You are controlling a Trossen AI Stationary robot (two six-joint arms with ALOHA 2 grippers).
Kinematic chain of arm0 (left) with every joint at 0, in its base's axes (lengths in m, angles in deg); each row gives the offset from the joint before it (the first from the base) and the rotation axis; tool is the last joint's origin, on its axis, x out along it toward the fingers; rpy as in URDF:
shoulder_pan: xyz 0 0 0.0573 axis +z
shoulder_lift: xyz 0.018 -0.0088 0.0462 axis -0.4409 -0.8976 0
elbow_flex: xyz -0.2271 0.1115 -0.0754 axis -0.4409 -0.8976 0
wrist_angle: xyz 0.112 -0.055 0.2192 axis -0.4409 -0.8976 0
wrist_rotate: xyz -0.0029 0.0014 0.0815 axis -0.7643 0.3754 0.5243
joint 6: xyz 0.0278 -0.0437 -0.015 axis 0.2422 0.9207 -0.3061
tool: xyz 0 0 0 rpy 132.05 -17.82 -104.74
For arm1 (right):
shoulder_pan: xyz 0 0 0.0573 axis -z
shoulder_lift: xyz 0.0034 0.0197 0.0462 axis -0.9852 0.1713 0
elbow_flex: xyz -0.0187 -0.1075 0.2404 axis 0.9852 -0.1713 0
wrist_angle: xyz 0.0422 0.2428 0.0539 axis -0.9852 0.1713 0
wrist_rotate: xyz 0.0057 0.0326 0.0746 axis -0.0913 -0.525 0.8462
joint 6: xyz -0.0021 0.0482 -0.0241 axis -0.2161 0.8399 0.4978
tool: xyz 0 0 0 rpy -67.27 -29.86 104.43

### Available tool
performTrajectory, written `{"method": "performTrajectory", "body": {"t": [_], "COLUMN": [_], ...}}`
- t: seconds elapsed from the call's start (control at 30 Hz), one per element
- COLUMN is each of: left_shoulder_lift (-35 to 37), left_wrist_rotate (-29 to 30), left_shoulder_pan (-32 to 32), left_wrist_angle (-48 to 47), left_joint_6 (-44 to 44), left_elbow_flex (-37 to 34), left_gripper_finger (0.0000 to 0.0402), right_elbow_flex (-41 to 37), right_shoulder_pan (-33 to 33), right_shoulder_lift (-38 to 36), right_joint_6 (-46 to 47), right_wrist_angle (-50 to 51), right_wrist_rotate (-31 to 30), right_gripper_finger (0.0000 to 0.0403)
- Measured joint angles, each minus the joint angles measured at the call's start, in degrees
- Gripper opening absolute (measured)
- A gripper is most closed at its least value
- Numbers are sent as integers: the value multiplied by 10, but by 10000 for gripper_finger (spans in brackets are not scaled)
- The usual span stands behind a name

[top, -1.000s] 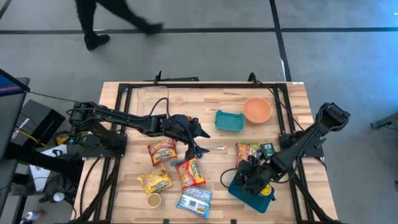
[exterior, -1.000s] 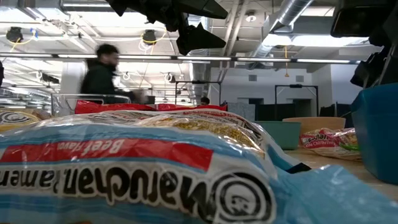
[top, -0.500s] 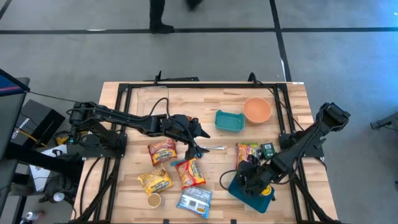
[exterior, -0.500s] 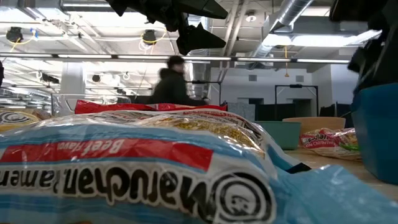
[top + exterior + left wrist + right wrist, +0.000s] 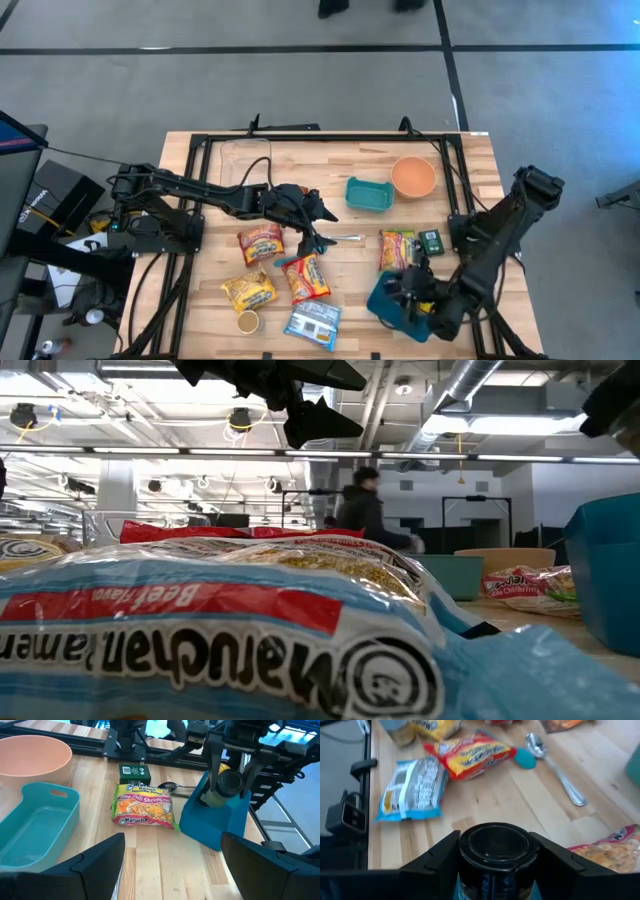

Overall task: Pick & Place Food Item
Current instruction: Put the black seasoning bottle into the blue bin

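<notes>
Workshop floor, grey, surrounds a pale butcher-block wooden bench [image 5: 340, 215] in a black frame; a person walks across the room beyond it in the low view.

Item 1. Right pincer [image 5: 492, 851]: near the bench's 5 o'clock corner, clenched on a dark round-topped cylindrical can [image 5: 493, 845] with a blue label. In the left wrist view the can [image 5: 223, 786] hangs over the open top of a deep blue square plastic bin [image 5: 216, 822].

Item 2. Left pincer [image 5: 318, 232]: at bench centre, fingers spread wide and grasping nothing, hovering above a metal spoon [image 5: 345, 238]. Idle.

Item 3. Unplaced stock, 7 to 8 o'clock sector: three yellow-and-red ramen packets [image 5: 262, 243], one blue-and-white ramen packet [image 5: 313, 322], a small round tan tin [image 5: 248, 321].

Item 4. Stock beside the bin, at its 12 o'clock: a chili-shrimp ramen packet [image 5: 144, 810] and a small dark green box [image 5: 134, 771].

Item 5. Other containers, 1 o'clock sector: a teal rectangular handled tray [image 5: 369, 194] and a peach round bowl [image 5: 413, 176], both apparently empty.

Step in hand, as judged: the pick phase, with the can gripped and being lifted out of the bin.

Next move calls for: lifting the can out from the bin's walls, clear of the rim, then carrying it away with the fingers kept closed. The pincer must lift straight up so it does not drag the bin.
</notes>
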Motion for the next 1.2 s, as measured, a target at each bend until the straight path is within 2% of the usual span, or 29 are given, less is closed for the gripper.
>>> {"method": "performTrajectory", "body": {"t": [0.23,0.43,0.83,1.2], "left_shoulder_lift": [0,0,0,0], "left_wrist_rotate": [0,0,0,0], "left_shoulder_pan": [0,0,0,0], "left_wrist_angle": [0,0,0,0], "left_joint_6": [0,0,0,0], "left_elbow_flex": [0,0,0,0], "left_gripper_finger": [323,323,323,323], "right_elbow_flex": [0,0,-1,0], "right_shoulder_pan": [-21,-35,-35,-34], "right_shoulder_lift": [1,46,99,103], "right_joint_6": [11,56,105,126], "right_wrist_angle": [12,11,10,5], "right_wrist_rotate": [-53,-90,-107,-107], "right_gripper_finger": [195,195,195,195]}}
